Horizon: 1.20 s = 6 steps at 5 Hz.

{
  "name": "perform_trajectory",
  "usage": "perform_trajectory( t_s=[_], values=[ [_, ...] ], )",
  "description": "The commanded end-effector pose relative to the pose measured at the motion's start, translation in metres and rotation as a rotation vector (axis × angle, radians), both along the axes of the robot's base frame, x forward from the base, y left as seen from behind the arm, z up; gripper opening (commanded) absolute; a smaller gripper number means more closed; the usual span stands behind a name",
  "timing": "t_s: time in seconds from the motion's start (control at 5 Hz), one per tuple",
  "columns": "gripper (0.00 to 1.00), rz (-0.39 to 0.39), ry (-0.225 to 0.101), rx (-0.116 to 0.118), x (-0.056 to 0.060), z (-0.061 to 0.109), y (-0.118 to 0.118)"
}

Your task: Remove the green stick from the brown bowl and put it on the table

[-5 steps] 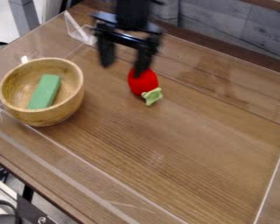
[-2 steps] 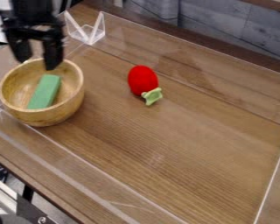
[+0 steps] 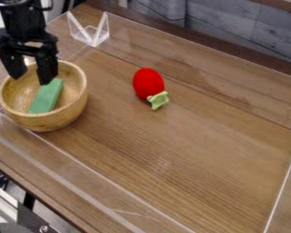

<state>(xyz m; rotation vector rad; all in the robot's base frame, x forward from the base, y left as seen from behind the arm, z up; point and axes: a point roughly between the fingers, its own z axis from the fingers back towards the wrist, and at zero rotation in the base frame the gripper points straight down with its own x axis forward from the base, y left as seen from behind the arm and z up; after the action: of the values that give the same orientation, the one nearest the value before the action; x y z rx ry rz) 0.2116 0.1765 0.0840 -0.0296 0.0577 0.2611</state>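
Now the black 2-fingered gripper [image 3: 29, 66] hangs over the round brown wooden bowl [image 3: 15, 111] near the left edge of the wooden table [image 3: 173, 155], having crossed from above the red strawberry-shaped toy [image 3: 148, 83] 1 second ago and settled lower into the bowl's mouth since the previous view. Its jaws stand wide apart and empty, pointing straight down, with the upper end of the flat green rectangular stick [image 3: 46, 95] between or just below the fingertips; whether they touch it cannot be told. The stick lies tilted inside the bowl, leaning against the inner wall, so the removal has not begun. Judged from this, the approach is nearly done and what remains is a short descent, a closing of the jaws on the stick, a lift and a placement on bare wood.

The toy, with a small green leaf piece at its lower side, rests near the middle of the table, well apart from the bowl. Clear plastic walls [image 3: 94, 32] line the table edges. Nothing blocks the way; the bowl's rim, close beside the fingers, is the likeliest thing to be struck.
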Motion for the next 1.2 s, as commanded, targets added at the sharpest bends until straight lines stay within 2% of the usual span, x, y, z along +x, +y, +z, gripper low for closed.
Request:
perform_trajectory(
  t_s=[0.0,0.4,1.0],
  values=[
    [1.0,0.028,-0.02,0.017,0.004,-0.001,0.008],
    [1.0,0.067,-0.016,0.002,0.009,-0.016,0.014],
    [1.0,0.084,-0.027,-0.019,0.018,-0.027,0.024]
  ],
)
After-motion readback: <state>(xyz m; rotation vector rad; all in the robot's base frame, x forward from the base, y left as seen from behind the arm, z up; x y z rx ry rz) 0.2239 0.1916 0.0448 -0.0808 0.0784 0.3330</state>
